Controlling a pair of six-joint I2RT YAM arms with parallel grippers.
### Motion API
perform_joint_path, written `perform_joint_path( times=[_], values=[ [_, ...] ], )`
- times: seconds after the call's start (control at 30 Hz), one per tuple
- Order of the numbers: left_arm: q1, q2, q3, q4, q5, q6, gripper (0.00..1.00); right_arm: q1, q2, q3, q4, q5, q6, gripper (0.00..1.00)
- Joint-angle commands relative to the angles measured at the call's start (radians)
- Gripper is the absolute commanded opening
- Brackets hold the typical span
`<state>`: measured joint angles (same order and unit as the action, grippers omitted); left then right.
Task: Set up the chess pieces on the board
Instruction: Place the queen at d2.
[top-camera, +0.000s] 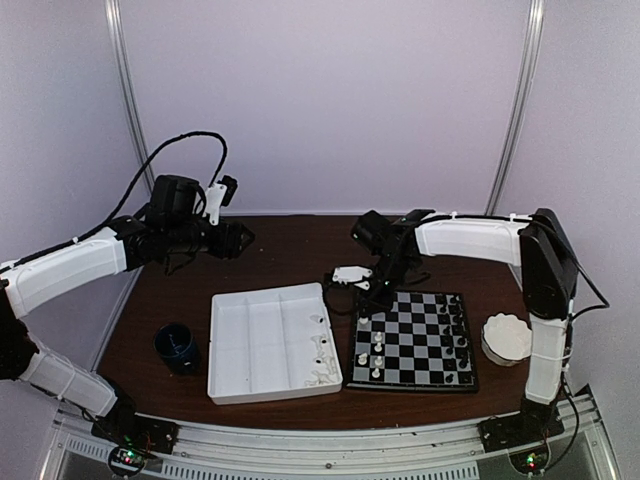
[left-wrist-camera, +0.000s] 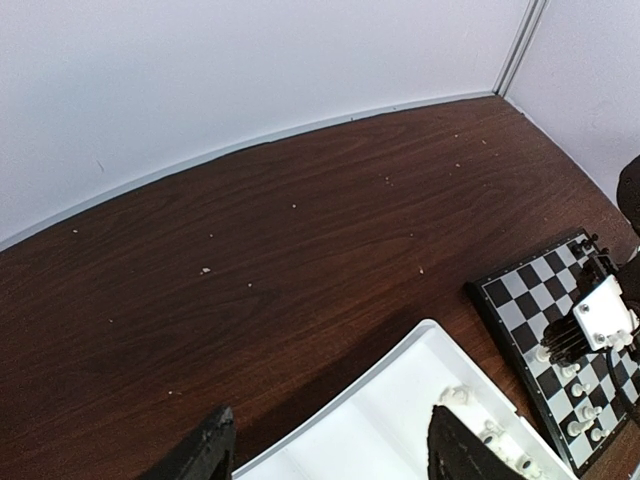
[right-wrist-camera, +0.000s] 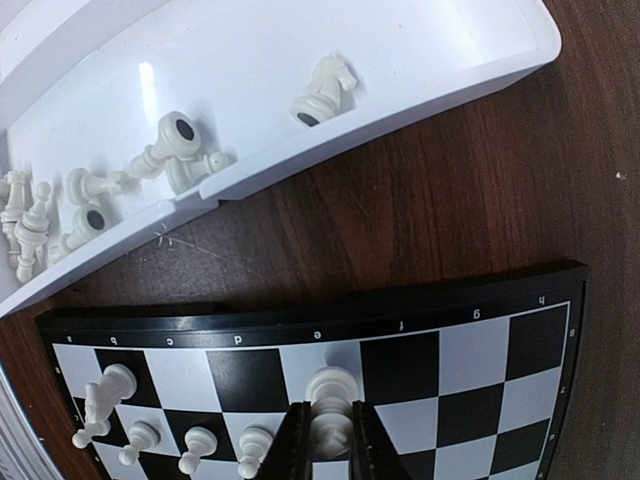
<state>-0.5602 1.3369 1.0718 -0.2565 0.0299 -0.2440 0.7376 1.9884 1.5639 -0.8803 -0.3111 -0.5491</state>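
The board (top-camera: 420, 345) lies right of centre; it also shows in the right wrist view (right-wrist-camera: 470, 330) and the left wrist view (left-wrist-camera: 525, 300). My right gripper (right-wrist-camera: 330, 412) is shut on a white chess piece (right-wrist-camera: 332, 385) that stands upright on the white e-file square of the board's edge row. A few more white pieces (right-wrist-camera: 140, 435) stand in the row behind it. Black pieces (top-camera: 458, 330) line the board's right side. Loose white pieces (right-wrist-camera: 175, 140) lie in the white tray (right-wrist-camera: 260, 60). My left gripper (left-wrist-camera: 330, 460) is open and empty, high over the tray's far edge (left-wrist-camera: 400, 350).
The white compartmented tray (top-camera: 250, 345) sits left of the board, with white pieces (top-camera: 322, 365) in its right compartment. A dark blue cup (top-camera: 178, 346) stands left of the tray. A white scalloped bowl (top-camera: 506, 338) stands right of the board. Walls close the table's back and sides.
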Motion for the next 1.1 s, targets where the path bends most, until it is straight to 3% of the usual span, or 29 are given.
perform_joint_path(
  times=[0.0,0.43,1.07],
  values=[
    [-0.003,0.005,0.029,0.022,0.001,0.017,0.66,-0.009,0.028,-0.009,0.007,-0.010,0.012,0.01],
    [-0.003,0.005,0.030,0.021,0.001,0.021,0.66,-0.010,0.039,-0.017,0.008,-0.026,0.015,0.04],
    [-0.003,0.008,0.030,0.022,0.010,0.024,0.66,-0.010,0.012,-0.021,-0.009,-0.025,0.026,0.22]
  ],
)
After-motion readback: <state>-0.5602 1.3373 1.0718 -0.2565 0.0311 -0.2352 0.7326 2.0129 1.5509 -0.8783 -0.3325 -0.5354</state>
